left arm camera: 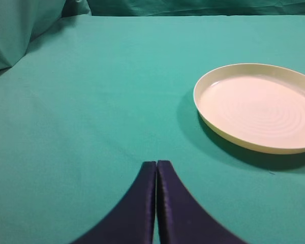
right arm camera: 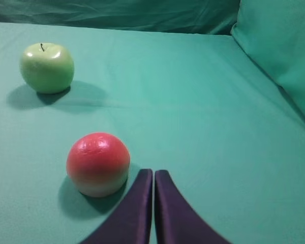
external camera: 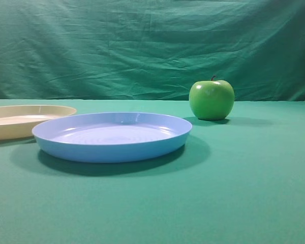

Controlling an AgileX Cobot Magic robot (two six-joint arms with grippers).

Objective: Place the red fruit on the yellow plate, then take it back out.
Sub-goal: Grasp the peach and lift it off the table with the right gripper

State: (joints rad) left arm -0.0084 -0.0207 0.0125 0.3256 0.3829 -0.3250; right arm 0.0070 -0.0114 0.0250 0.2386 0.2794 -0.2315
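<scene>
The red fruit (right arm camera: 97,163) rests on the green cloth in the right wrist view, red on top and duller pinkish red below. My right gripper (right arm camera: 153,173) is shut and empty, its tips just right of the fruit and apart from it. The yellow plate (left arm camera: 244,140) lies empty in the left wrist view, ahead and to the right of my left gripper (left arm camera: 156,163), which is shut with nothing in it. In the exterior high view only part of the plate shows at the far left; the red fruit and both grippers are out of that view.
A light blue plate (external camera: 112,147) sits empty in the middle of the table, beside the yellow one. A shiny green apple (external camera: 211,99) with a stem stands behind it to the right, the same apple (right arm camera: 47,67) being far left of the red fruit. Green cloth drapes the back.
</scene>
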